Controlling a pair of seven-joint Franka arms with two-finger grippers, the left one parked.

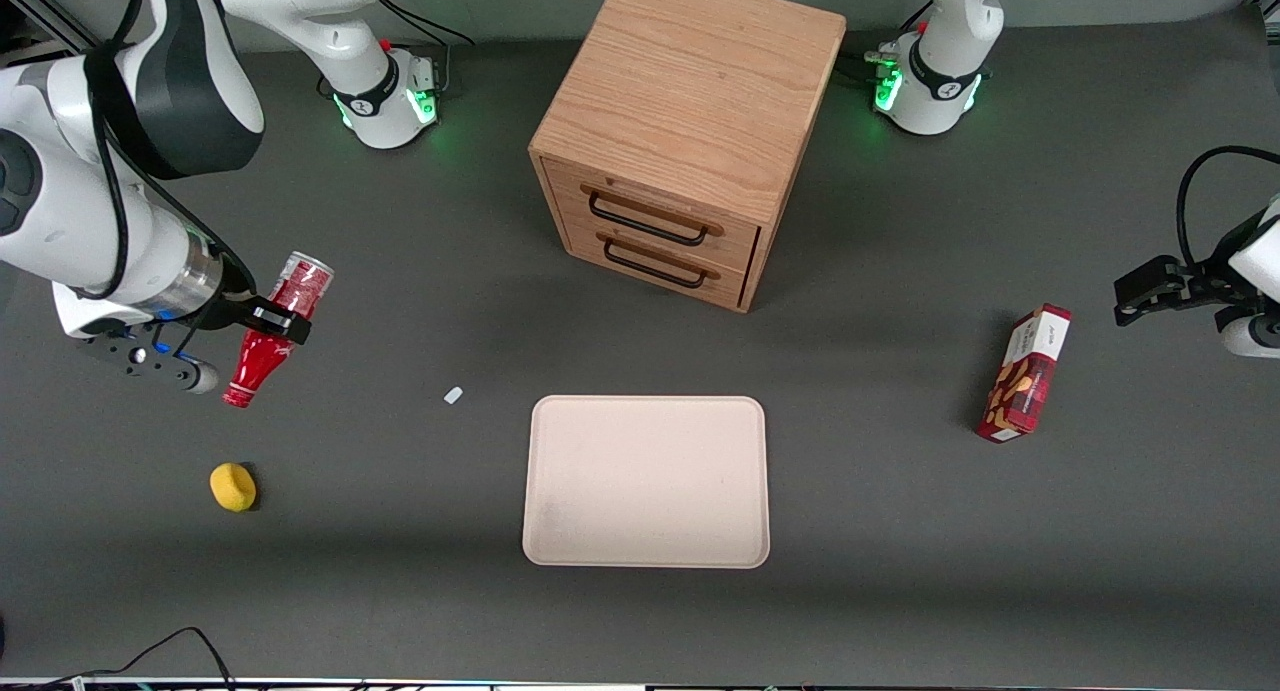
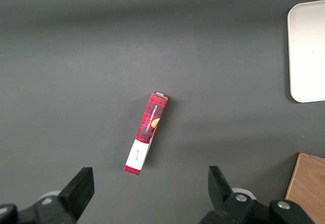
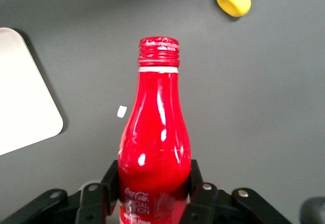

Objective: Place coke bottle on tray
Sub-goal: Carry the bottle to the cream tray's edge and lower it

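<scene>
I have the gripper (image 1: 268, 320) clamped across the bottle (image 1: 275, 326) at its body, fingers (image 3: 199, 183) pressed to either side of the label. The bottle hangs in the air, tilted with the cap pointing down toward the table and the silver base up — a grip at the wide part keeps it from slipping. It sits out at the working arm's end, well apart from the tray (image 1: 647, 481), which is bare. Between them lies a small white scrap (image 1: 453, 395); the yellow ball (image 1: 233, 487) is nearer the front camera. The carry across is what's left, I'd judge.
</scene>
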